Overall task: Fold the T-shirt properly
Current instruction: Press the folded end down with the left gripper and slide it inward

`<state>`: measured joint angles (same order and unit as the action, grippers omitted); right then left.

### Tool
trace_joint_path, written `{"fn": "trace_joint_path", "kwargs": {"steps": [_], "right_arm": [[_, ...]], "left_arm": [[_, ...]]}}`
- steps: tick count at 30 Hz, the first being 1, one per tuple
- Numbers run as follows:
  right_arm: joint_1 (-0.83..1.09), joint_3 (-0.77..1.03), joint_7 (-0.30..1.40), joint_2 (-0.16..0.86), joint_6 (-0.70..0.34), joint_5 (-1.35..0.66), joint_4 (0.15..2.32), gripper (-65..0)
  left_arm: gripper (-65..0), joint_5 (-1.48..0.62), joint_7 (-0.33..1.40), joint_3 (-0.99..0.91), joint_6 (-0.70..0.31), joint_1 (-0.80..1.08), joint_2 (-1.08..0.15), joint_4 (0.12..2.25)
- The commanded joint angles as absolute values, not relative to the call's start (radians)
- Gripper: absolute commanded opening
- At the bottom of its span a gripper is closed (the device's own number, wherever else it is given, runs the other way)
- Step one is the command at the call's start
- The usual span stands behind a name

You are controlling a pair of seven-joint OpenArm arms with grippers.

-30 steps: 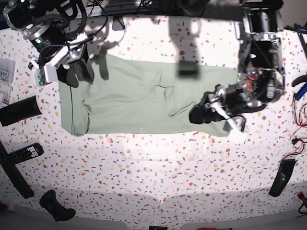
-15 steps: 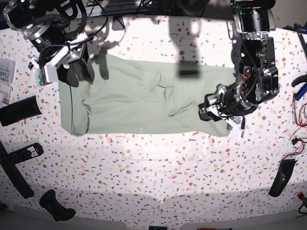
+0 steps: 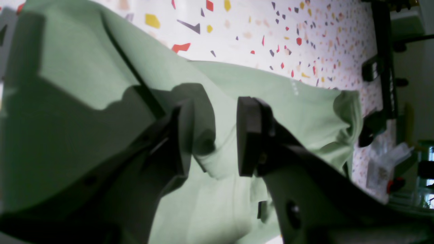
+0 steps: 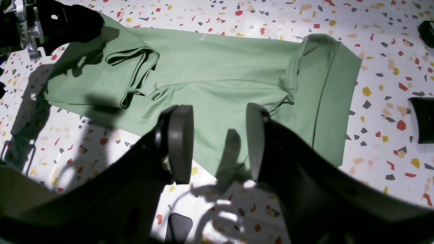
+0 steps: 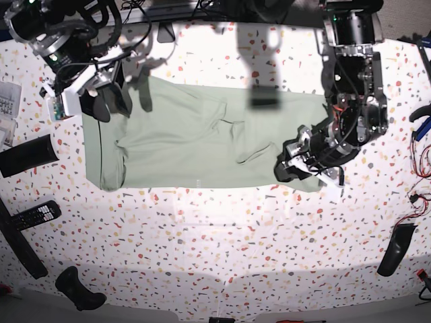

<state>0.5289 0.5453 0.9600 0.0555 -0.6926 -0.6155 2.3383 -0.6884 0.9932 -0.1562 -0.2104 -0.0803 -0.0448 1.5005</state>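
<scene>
We see the T-shirt (image 5: 202,141) spread across the far half of the counter (image 5: 215,249), its long axis running from the counter's left edge toward its right edge. The left gripper (image 5: 293,165) hangs well above the shirt's end nearest the right edge, at the near hem. In the left wrist view its fingers (image 3: 249,135) stand parted with the cloth well below them; nothing is pinched yet. The right gripper (image 5: 111,101) hangs at the shirt's far corner toward the left edge, fingers (image 4: 179,142) apart and empty, above the cloth edge.

We judge the left arm the better placed for the coming grasp: its fingers are closer to the cloth.

Shirt condition: pale green, partly folded, one end doubled over near the left edge, creases and a loose flap near the middle, a small white mark (image 5: 196,182) at the near hem.
</scene>
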Motion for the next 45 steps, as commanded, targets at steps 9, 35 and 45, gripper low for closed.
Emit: {"fn": "trace_joint_path", "kwargs": {"steps": [9,35,45], "right_arm": [[0.515,0.548,0.936,0.061,-0.698,-0.636,2.356,-40.4],[0.498,0.548,0.973,0.061,-0.698,-0.629,2.356,-40.4],[0.498,0.548,0.989,0.061,-0.698,-0.632,2.356,-40.4]], "left_arm": [[-45.6,-0.598,1.019,-0.142,-0.171,-0.097,-0.044,1.517],[-45.6,-0.394,0.818,0.139,-0.155,-0.272,-0.047,1.409],[-45.6,-0.419,0.908,0.139,-0.250,-0.271,-0.048,1.409]]}}
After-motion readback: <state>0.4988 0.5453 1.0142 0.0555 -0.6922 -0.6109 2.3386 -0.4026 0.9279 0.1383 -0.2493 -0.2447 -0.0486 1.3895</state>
